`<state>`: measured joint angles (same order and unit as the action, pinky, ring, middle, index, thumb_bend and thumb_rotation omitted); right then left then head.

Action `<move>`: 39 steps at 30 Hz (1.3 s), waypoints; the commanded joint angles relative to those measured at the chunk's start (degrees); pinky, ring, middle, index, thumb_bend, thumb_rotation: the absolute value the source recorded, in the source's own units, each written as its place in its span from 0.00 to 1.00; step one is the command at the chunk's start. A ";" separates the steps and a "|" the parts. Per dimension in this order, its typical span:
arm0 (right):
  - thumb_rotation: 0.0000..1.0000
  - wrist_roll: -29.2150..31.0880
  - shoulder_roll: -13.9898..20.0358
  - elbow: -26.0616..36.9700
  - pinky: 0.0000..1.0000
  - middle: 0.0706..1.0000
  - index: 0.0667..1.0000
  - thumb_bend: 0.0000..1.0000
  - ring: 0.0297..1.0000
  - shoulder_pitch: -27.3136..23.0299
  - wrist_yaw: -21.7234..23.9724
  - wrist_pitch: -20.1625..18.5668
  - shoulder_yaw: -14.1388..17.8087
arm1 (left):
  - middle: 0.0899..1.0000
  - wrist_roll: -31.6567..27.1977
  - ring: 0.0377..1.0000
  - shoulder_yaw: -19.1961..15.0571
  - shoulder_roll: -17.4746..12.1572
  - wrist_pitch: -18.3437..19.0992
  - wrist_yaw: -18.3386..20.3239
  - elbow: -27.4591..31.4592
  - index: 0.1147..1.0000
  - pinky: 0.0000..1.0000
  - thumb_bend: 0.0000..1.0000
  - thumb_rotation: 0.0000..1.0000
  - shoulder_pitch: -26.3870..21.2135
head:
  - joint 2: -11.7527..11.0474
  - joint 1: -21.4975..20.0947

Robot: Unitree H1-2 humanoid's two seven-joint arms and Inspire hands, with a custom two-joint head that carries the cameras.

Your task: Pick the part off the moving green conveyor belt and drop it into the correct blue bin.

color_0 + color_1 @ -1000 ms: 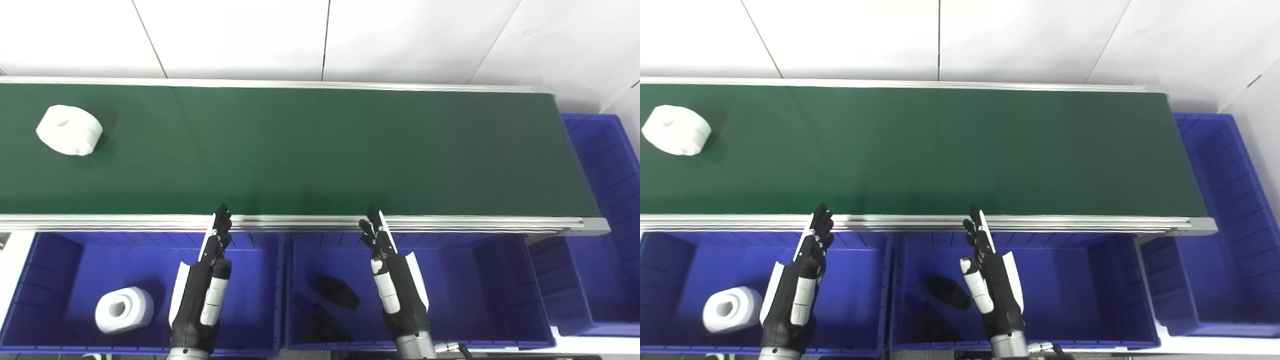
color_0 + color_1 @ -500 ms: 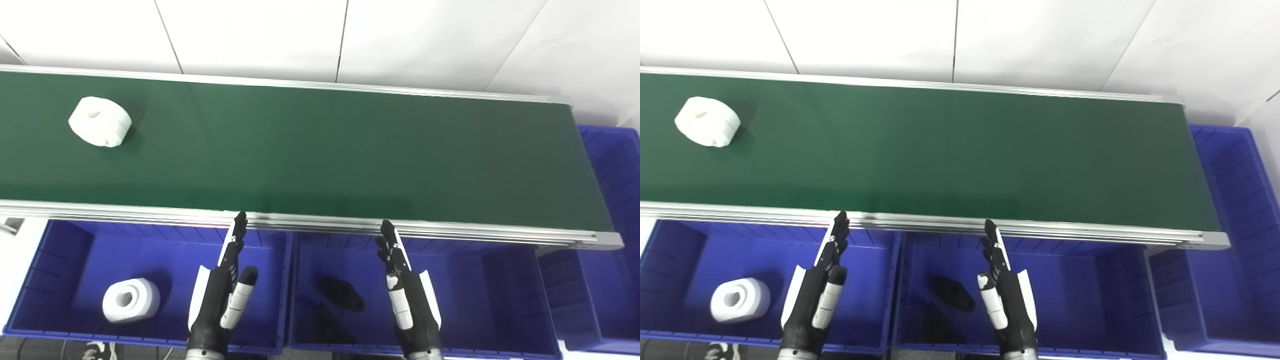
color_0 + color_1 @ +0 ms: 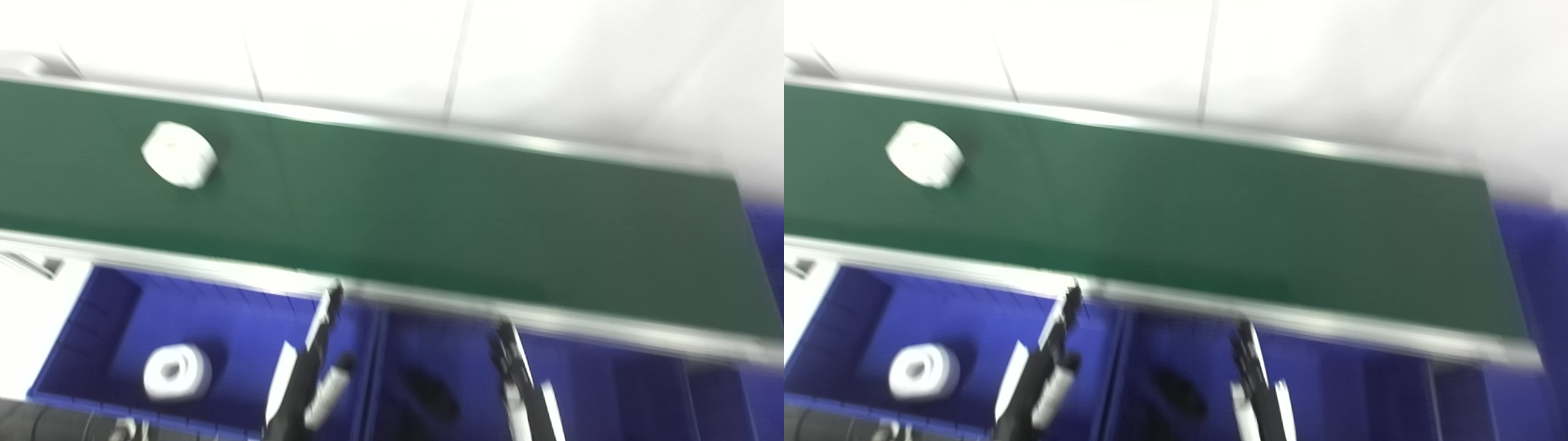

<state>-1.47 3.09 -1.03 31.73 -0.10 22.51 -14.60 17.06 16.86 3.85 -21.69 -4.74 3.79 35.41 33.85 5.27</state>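
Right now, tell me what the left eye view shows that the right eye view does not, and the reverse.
Both frames are blurred. Only the left eye view keeps a wider strip of dark floor beneath the left bin. Only the right eye view shows more of the blue bin past the belt's right end. Both share the white part on the green belt, a second white part in the left bin, a dark part in the middle bin, and the left hand and right hand, holding nothing.

Both views are motion-blurred: the right hand (image 3: 520, 392) and left hand (image 3: 306, 383) run off the bottom edge, and the dark part (image 3: 432, 395) in the middle bin (image 3: 588, 380) is an indistinct smudge.
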 commanded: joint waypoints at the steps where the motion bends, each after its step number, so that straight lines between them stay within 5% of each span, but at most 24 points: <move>1: 0.99 0.77 -0.01 -0.78 1.00 1.00 1.00 0.76 0.99 -0.60 1.42 3.73 0.17 | 1.00 -0.42 1.00 0.91 1.69 -2.10 -0.86 -0.93 1.00 0.95 0.54 0.97 -0.60 | -0.26 0.14; 13: 1.00 1.90 0.38 -4.80 1.00 1.00 1.00 0.75 1.00 -3.03 3.78 4.31 1.85 | 1.00 0.01 0.98 1.09 2.48 -2.13 -1.40 -4.57 1.00 0.96 0.55 0.97 -2.88 | -3.61 4.09; 24: 0.96 3.56 0.06 -6.32 1.00 1.00 1.00 0.72 1.00 -3.46 6.17 4.41 2.90 | 1.00 2.09 0.95 1.21 2.39 -4.38 -3.68 -7.60 1.00 0.89 0.52 0.97 -3.79 | -6.20 3.52; 39: 0.98 0.97 -1.32 -5.78 1.00 1.00 1.00 0.74 0.99 -2.79 5.42 4.39 3.11 | 1.00 1.22 0.96 1.51 0.80 -2.85 -1.91 -1.71 1.00 0.90 0.59 0.95 -2.35 | -4.55 1.90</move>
<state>-0.41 2.30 -8.13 28.56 5.35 23.61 -11.39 17.46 16.99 3.51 -23.77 -7.09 -0.77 32.30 29.27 7.12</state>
